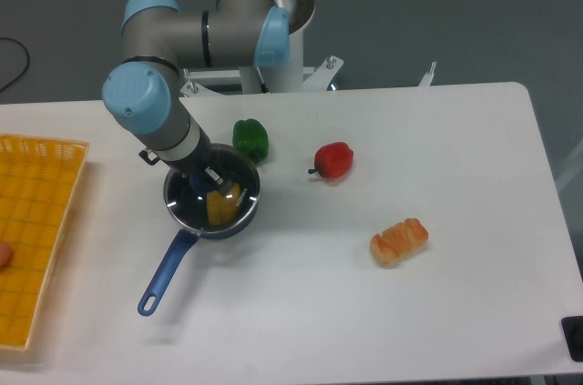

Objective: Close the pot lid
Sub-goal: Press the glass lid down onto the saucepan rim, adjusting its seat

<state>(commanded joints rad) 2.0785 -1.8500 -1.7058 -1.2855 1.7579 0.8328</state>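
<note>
You have the lid (212, 201) seated over the pot (182, 217); the end effector (208, 187) grips its knob. Next, release and lift straight up.
</note>
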